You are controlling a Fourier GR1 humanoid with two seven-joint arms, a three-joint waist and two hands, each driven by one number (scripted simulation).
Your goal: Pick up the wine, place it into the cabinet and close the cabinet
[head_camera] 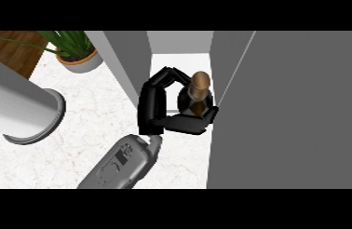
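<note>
With its fingers and thumb curled around the wine (199,92), the robot's hand (165,107) holds the bottle upright between the cabinet's (127,60) grey side wall and its open door (282,111), over the white marbled counter (76,144). A potted plant (74,49) stands at upper left, near a pale cylindrical object (27,111).

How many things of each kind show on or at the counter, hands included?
Wine bottle: 1
Hand: 1, curled round the bottle
Potted plant: 1
Grey cylinder: 1
Cabinet: 1, door open
Total: 5
</note>
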